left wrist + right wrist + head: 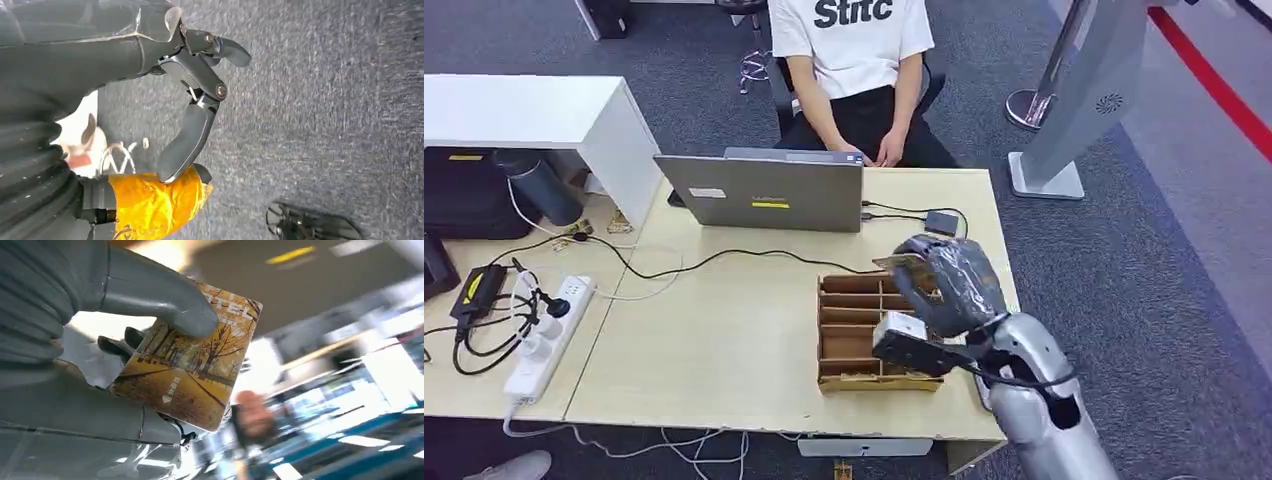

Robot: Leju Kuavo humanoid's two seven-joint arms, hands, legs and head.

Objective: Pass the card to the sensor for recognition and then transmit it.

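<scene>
My right hand (952,285) is raised over the right end of the cardboard divider box (854,330) and holds a card (902,263). In the right wrist view the card (192,355) shows an autumn tree picture, pinched between the thumb (165,302) and the fingers behind it. A small dark sensor pad (941,222) lies on the table near the laptop, wired to it, beyond the hand. My left hand (195,100) hangs over grey carpet with its fingers curled and nothing in them.
A grey laptop (769,190) stands open at the table's far edge, with a person in a white shirt (854,45) seated behind it. A power strip (549,335) and cables lie at the left. A white cabinet (534,115) stands at the back left.
</scene>
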